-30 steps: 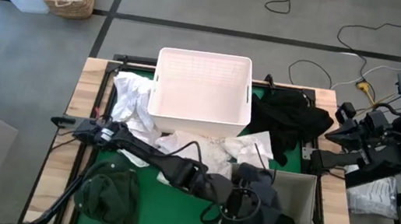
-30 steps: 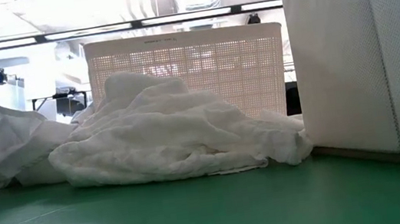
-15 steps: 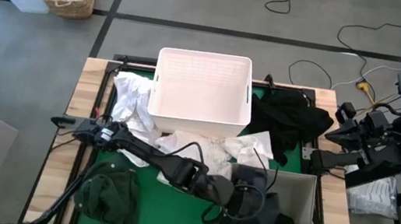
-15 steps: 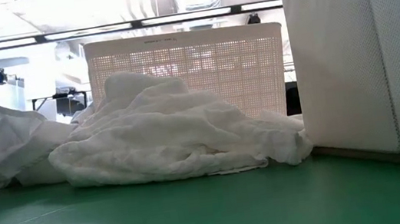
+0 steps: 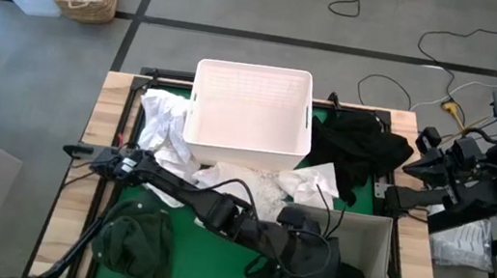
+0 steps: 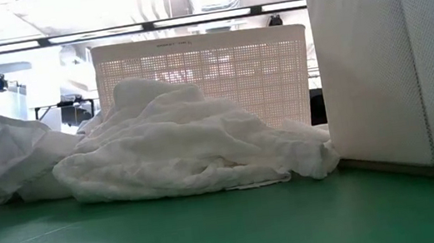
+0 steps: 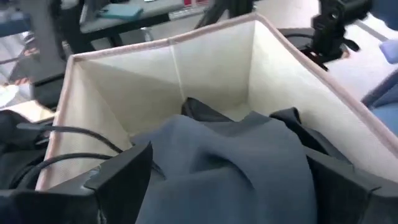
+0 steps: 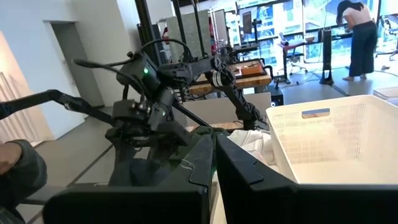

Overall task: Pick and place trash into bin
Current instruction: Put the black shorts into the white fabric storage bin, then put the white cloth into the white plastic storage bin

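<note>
We see left gripper stretched over beige fabric bin, fingers spread, dark grey cloth released; right gripper clenched, parked off-table.

My left arm is matte black, jointed in blocky segments, with thin black cables looping along it. My left gripper has two broad, dark, flat fingers. My right gripper is black too.
</note>
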`<state>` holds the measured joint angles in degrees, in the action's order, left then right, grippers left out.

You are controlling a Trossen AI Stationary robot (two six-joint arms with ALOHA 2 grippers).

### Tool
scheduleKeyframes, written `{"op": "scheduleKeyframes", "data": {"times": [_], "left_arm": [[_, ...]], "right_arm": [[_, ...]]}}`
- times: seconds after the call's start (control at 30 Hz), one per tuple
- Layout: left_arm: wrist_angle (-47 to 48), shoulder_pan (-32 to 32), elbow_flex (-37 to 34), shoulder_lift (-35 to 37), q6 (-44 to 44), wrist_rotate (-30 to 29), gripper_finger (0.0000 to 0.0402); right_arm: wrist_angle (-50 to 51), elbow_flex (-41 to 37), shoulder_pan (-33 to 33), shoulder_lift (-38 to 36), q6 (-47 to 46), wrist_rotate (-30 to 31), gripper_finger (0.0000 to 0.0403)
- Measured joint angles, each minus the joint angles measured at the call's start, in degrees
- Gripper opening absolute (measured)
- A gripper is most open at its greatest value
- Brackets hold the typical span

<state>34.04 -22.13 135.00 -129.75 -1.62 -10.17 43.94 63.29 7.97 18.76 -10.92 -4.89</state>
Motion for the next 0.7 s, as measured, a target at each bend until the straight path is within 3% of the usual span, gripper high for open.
{"op": "scheduleKeyframes", "data": {"times": [0.13, 0.2, 0.3, 0.5, 0.57, 0.7], "left_arm": [[-2.6, 0.4, 0.0, 0.3, 1.4, -13.3, 0.0340], [-5.9, 1.1, 0.0, -0.2, 2.5, -14.4, 0.0340], [-10.5, 1.5, -0.1, -0.7, 1.4, -7.5, 0.0340], [-10.2, 1.1, 0.0, -0.6, -8.7, 18.2, 0.0339], [-8.5, 1.2, 0.0, -0.6, -8.7, 18.7, 0.0339], [-5.2, 1.4, 0.0, -0.5, -7.1, 10.8, 0.0339]], "right_arm": [[-0.1, 0.0, 0.0, 0.0, 0.3, 0.0, 0.0013], [-0.2, 0.0, 0.0, 0.0, 0.3, 0.2, 0.0013], [-0.6, 0.0, 0.0, 0.0, 0.3, 0.4, 0.0013], [-1.0, -0.1, 0.0, 0.0, 0.5, 0.3, 0.0013], [-1.0, -0.1, 0.0, 0.2, 0.5, -0.1, 0.0013], [-0.9, -0.1, 0.0, 0.5, 0.0, -0.1, 0.0013]]}}
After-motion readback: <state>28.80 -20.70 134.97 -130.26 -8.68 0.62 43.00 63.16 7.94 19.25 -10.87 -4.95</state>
